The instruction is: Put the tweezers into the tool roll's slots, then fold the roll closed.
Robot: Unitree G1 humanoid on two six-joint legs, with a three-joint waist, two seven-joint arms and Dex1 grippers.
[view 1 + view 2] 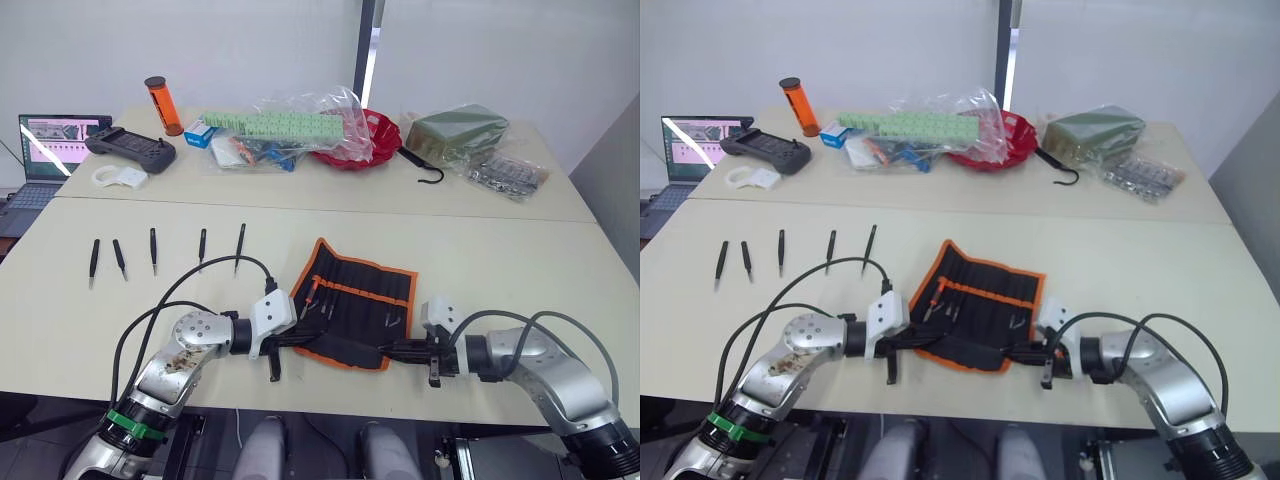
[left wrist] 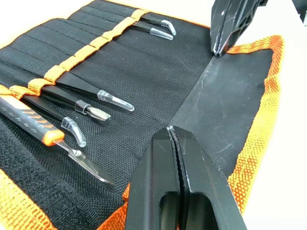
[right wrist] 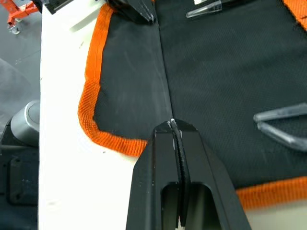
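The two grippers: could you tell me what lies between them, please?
Between the left gripper and the right gripper lies the tool roll's near flap, seen in the left eye view.

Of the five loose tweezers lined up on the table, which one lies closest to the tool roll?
The rightmost tweezer of the row, the longest-looking one, lies nearest the tool roll; the other four sit farther to the robot's left.

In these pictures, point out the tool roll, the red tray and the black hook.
tool roll (image 1: 352,290), left eye view, black inner face.
red tray (image 1: 383,135), left eye view, right rim.
black hook (image 1: 420,169), left eye view, mid-shaft.
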